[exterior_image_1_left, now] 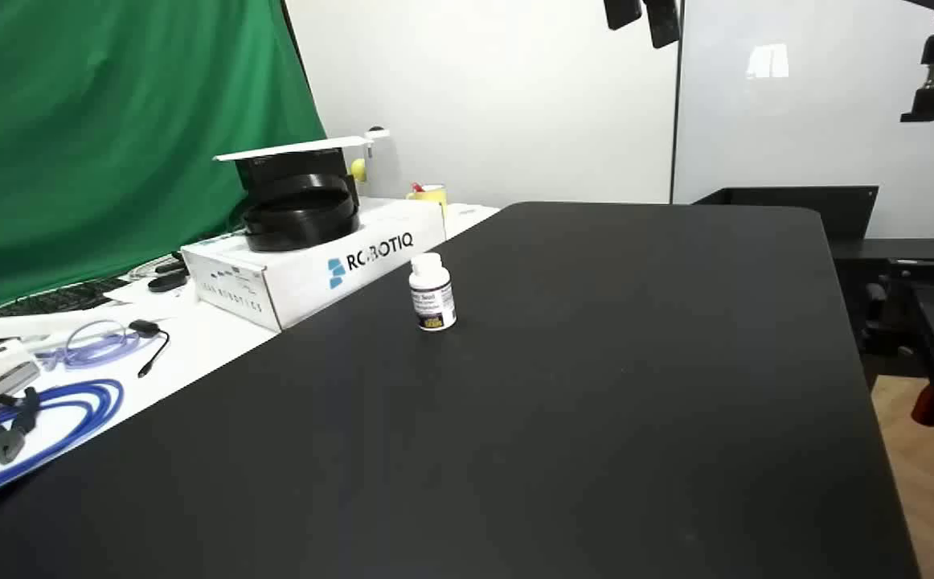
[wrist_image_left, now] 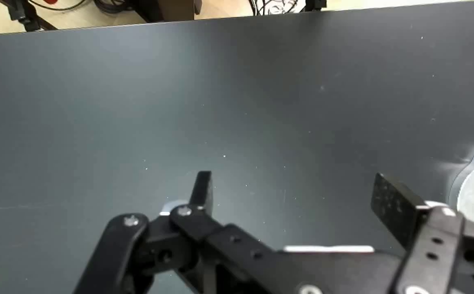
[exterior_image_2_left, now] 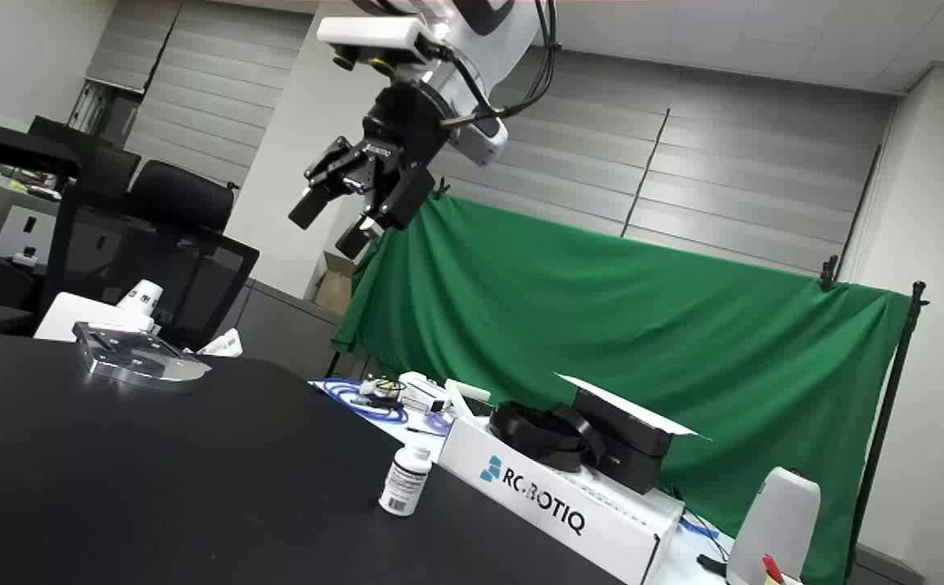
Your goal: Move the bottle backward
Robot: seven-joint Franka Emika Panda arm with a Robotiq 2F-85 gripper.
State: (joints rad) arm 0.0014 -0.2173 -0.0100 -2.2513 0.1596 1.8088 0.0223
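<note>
Bottle (exterior_image_1_left: pixel 432 296): white, capped, standing upright on the black counter (exterior_image_1_left: pixel 636 418); in an exterior view, left of centre, toward the counter's left edge. White box (exterior_image_1_left: pixel 318 277) lies past that edge, near the bottle but apart from it. End effector (exterior_image_2_left: pixel 331 225): hanging well above the counter, fingers (wrist_image_left: pixel 204 192) spread wide, nothing between them. Bottle not seen in the wrist view.

Step in hand (judged): approach; grasp not yet made. Suggested method: travel high until centred over the bottle, then descend straight, one finger on each side, gripping below the cap (exterior_image_1_left: pixel 426 262). Close slowly so both fingers meet it together; it looks light and narrow, and probably tips if one side is touched first. Lift slightly, carry level, avoid the box. Set it down flat before letting go. Direction meant by "backward" cannot be told here; fix it before descent.
</note>
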